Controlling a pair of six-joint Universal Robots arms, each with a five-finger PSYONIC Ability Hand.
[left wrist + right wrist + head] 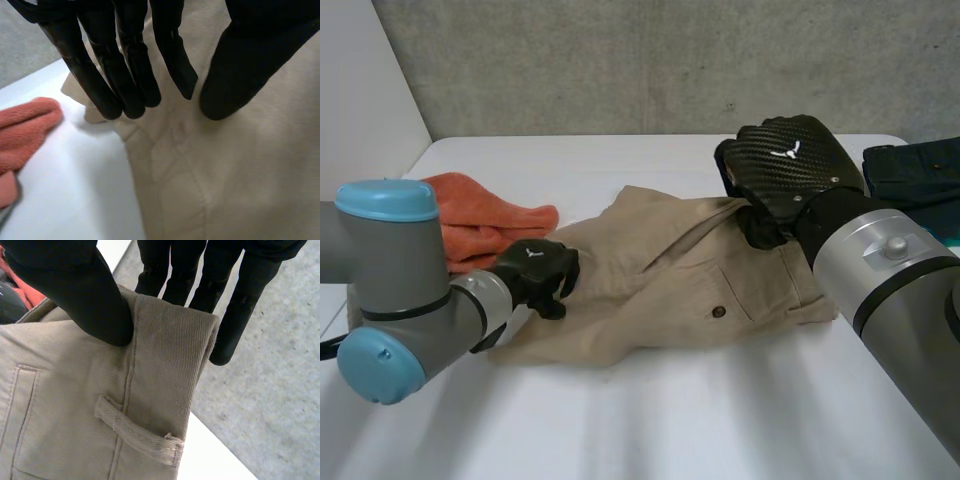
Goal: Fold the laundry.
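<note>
Beige shorts (pixel 690 290) lie spread on the white table (pixel 670 420), a back pocket button facing up. My left hand (pixel 535 268) rests at the shorts' left edge. Its straight fingers (pixel 125 65) and thumb touch the beige cloth (pixel 240 170) close to a corner, with nothing gripped. My right hand (pixel 785 165) is at the far right end of the waistband and holds it raised. There the thumb (pixel 90 295) presses the waistband (pixel 165 355) against the fingers behind it, just above a belt loop (pixel 135 432).
An orange towel (pixel 480 225) lies bunched at the far left, just behind my left hand (pixel 22 130). A dark blue garment (pixel 915 170) sits at the far right edge. A concrete wall (pixel 620 60) stands behind the table.
</note>
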